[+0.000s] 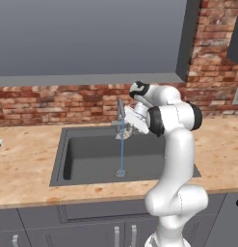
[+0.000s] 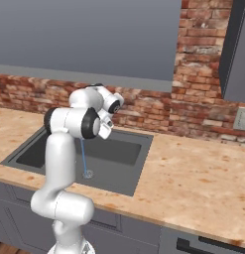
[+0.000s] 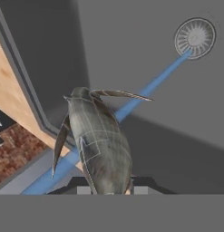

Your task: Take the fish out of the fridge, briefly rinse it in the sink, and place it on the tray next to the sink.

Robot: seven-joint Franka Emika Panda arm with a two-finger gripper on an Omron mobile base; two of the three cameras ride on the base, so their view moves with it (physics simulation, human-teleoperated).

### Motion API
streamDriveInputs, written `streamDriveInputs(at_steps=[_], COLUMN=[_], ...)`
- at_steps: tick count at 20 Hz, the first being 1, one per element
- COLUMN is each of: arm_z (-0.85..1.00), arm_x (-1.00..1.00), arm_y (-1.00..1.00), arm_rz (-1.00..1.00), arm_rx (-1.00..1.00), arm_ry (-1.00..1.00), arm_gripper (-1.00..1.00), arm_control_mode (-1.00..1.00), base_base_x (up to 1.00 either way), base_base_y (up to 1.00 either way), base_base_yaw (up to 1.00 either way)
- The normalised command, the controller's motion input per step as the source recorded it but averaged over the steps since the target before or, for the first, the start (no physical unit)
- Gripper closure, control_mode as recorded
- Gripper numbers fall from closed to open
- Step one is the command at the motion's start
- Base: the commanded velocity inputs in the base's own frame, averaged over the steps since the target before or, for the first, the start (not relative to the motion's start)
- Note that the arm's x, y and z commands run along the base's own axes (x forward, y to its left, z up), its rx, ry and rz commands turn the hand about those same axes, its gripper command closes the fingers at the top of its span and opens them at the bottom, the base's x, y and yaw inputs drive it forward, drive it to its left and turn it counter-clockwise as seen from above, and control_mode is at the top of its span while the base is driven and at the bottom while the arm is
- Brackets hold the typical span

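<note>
Over the sink (image 1: 72, 159), water stream (image 3: 145, 90) passes behind the gripper-held fish (image 3: 99, 145).

Arm (image 1: 176, 144) bent forward, fish (image 3: 106, 183) clamped.

We see flat, even, rendered light with no glare anywhere; the counter (image 1: 29, 164) reads bright and warm; the sink (image 1: 91, 154) is dim, its inner walls darker than its floor; in the hand view a soft diagonal shadow crosses the basin floor; the fish (image 3: 99, 145) shows a dull sheen; both base views look coarse and slightly soft; edges stay straight.
</note>
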Motion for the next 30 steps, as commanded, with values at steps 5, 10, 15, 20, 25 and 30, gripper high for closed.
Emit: streamDriveInputs(at_steps=[5,10,15,20,25,30], arm_z=[0.0,0.0,0.0,0.01,0.0,0.0], arm_x=[-0.04,-0.24,-0.47,-0.05,0.19,0.36], arm_y=[0.0,0.0,0.0,0.0,0.0,0.0], arm_rz=[0.0,0.0,0.0,0.0,-0.01,-0.04], arm_rx=[0.0,0.01,0.01,0.0,0.0,0.0], arm_ry=[0.0,0.0,0.0,-0.01,-0.01,-0.05], arm_gripper=[1.0,1.0,1.0,1.0,1.0,1.0], arm_control_mode=[-1.0,-1.0,-1.0,-1.0,-1.0,-1.0], base_base_x=[0.0,0.0,0.0,0.0,0.0,0.0], base_base_y=[0.0,0.0,0.0,0.0,0.0,0.0], base_base_yaw=[0.0,0.0,0.0,0.0,0.0,0.0])
